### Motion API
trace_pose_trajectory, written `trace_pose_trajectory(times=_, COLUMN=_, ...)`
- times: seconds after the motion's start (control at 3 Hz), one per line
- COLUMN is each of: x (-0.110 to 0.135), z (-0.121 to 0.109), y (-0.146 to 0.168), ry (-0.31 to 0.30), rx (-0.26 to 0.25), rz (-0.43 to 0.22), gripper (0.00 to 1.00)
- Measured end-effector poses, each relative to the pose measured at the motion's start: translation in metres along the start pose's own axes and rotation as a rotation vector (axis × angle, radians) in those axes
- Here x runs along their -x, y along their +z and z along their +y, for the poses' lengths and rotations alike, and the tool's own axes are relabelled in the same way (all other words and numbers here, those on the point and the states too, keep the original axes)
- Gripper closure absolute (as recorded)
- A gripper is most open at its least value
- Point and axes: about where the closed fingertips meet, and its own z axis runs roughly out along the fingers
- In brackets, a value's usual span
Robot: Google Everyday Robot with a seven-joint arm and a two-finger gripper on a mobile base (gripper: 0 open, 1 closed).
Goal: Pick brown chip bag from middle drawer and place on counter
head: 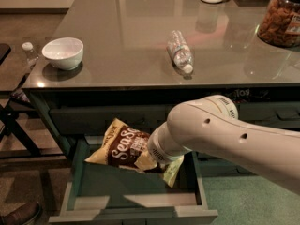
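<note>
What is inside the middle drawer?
The brown chip bag, tilted above the middle drawer's pale bottom, with the gripper at it. The arm covers most of the gripper and the drawer's rear.
</note>
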Motion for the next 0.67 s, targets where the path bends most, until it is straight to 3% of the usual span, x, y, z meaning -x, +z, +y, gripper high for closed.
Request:
trace_pose_trajectory(times=0.33, x=0.003, z=-0.002, y=-0.016, ry=0.008, rx=-0.017, rz=-0.003, gripper=1.0)
trace_pose_trajectory(times=0.67, x=0.01, z=-0.006, y=-0.057, ry=0.018, rx=-0.067, rz=-0.01, gripper=1.0)
